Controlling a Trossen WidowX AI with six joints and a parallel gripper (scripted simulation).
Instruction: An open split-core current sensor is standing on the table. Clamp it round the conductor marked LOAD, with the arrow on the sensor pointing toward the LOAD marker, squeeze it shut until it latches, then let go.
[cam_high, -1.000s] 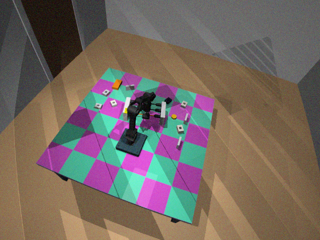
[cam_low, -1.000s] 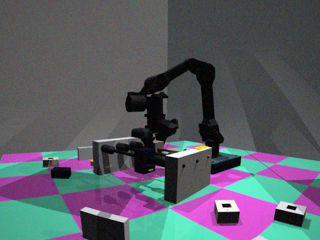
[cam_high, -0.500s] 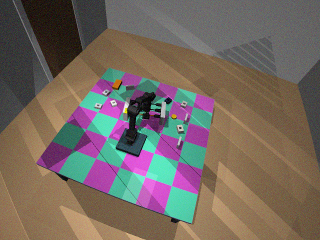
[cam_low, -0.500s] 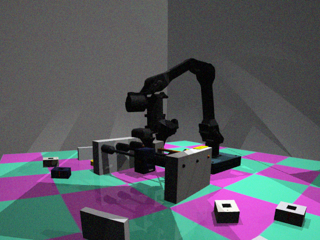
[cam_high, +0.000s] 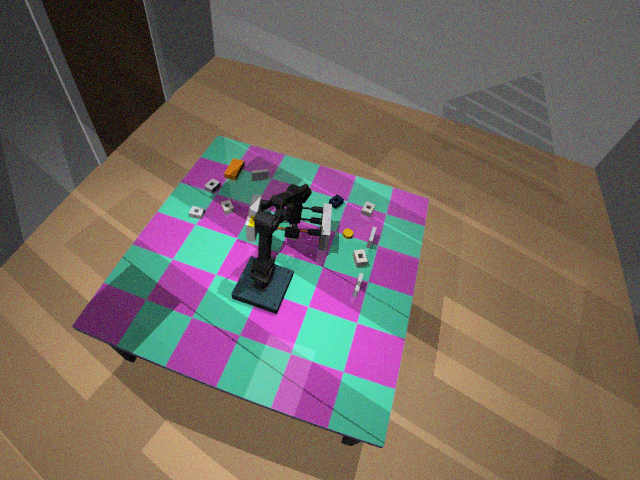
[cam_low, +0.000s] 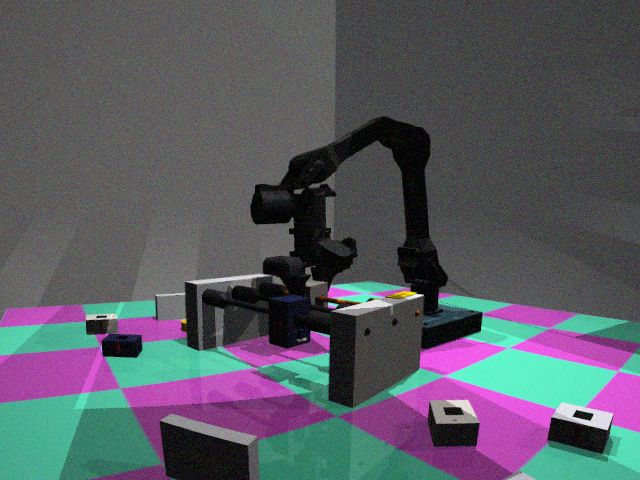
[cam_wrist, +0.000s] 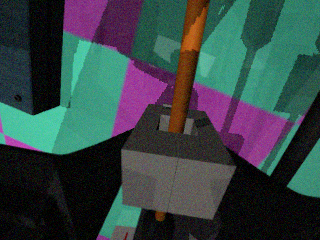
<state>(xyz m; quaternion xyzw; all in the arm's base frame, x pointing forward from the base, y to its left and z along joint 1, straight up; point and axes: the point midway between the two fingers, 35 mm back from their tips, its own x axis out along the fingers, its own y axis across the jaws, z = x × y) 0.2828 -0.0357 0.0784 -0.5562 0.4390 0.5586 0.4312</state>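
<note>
The grey split-core sensor (cam_wrist: 172, 180) is round the orange conductor (cam_wrist: 192, 40) (cam_low: 337, 300) in the wrist view. Its two halves meet at a thin seam, and the conductor passes through its window. No arrow can be read on it. My gripper (cam_wrist: 174, 137) (cam_low: 313, 289) points down over the conductor, with a dark finger on each side of the sensor. The fingers are closed against it. A yellow marker (cam_low: 401, 295) (cam_high: 251, 222) sits on top of one end support, by the orange conductor's end; its lettering is too small to read.
Two grey end supports (cam_low: 382, 346) (cam_low: 193, 315) carry parallel conductors. A navy box (cam_low: 289, 320) surrounds a neighbouring dark conductor. Another navy block (cam_low: 122, 345) (cam_high: 336, 200), pale blocks (cam_high: 360, 257) (cam_high: 196, 211), an orange block (cam_high: 234, 168) and a yellow disc (cam_high: 347, 233) stand around.
</note>
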